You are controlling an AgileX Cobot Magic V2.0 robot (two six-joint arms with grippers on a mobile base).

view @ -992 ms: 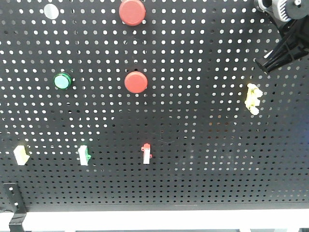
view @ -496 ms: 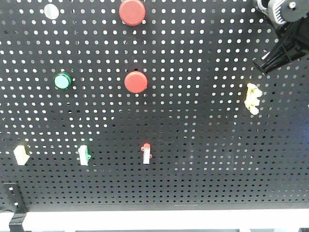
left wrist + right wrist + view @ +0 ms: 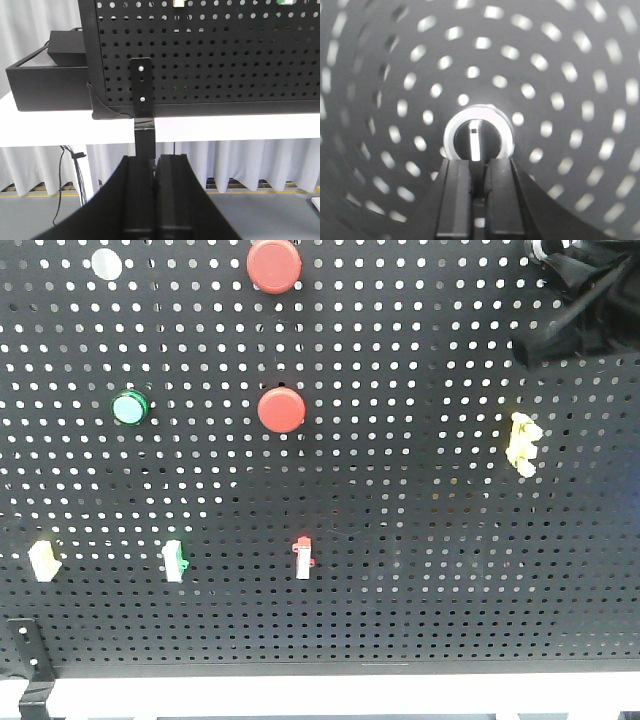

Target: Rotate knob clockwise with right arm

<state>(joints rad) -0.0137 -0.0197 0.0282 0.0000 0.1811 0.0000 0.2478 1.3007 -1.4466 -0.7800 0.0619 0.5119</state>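
In the right wrist view the knob (image 3: 475,145), with its shiny silver rim, dark centre and white pointer bar, sits on the black pegboard straight ahead. My right gripper (image 3: 478,162) is shut on the knob's raised centre grip, with one finger on each side. In the front view the right arm (image 3: 585,300) is at the board's top right corner and covers the knob. My left gripper (image 3: 155,160) is shut and empty. It is low, below the white table's edge and in front of a black bracket (image 3: 142,90).
On the pegboard (image 3: 400,440) are two red buttons (image 3: 274,264) (image 3: 281,410), a green button (image 3: 129,407), a flat silver disc (image 3: 105,263), a yellow clip (image 3: 522,443) below the right arm, and small toggle switches (image 3: 303,557) in a lower row. A black box (image 3: 50,75) stands left of the board.
The right wrist has rolled at the knob. Its silver housing has left the view, and black covering and cables now hang there. The dark gripper part has shifted up and left.
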